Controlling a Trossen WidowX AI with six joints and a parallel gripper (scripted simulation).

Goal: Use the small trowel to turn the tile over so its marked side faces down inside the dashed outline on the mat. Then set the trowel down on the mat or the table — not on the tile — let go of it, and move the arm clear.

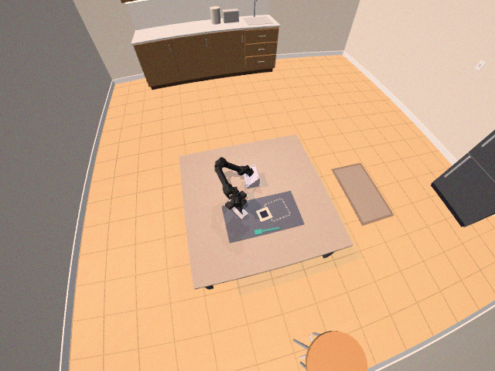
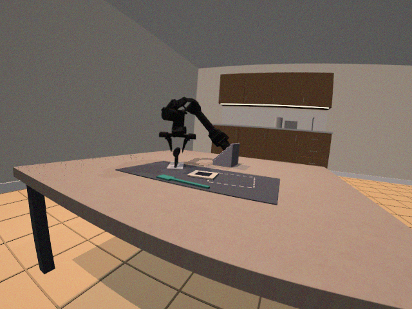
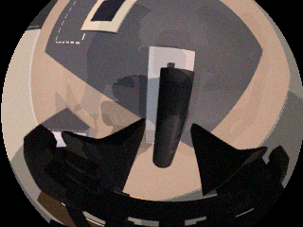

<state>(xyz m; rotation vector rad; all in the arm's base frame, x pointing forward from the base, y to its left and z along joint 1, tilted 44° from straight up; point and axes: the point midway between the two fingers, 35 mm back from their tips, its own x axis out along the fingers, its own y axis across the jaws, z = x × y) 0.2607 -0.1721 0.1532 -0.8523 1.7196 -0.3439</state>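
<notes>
The small trowel has a white blade [image 1: 241,214] [image 3: 156,58] lying flat at the mat's back left and a thick black handle [image 2: 176,159] [image 3: 174,104] rising from it. My gripper [image 2: 177,150] [image 3: 169,123] is open, pointing down, with one finger each side of the handle's upper end; neither touches it in the wrist view. The cream tile [image 1: 258,217] [image 2: 203,174] [image 3: 122,19] lies flat on the mat [image 1: 240,231] [image 2: 232,191] [image 3: 227,57], its dark marked square up. It is beside the dashed outline [image 2: 253,186] [image 3: 68,43], mostly left of it in the top view.
A green flat tool [image 1: 258,231] [image 2: 164,177] with a long thin handle lies along the mat's front part, in front of the tile. The arm's grey base block [image 1: 252,177] [image 2: 228,156] stands on the table [image 1: 216,259] [image 2: 299,239] behind the mat.
</notes>
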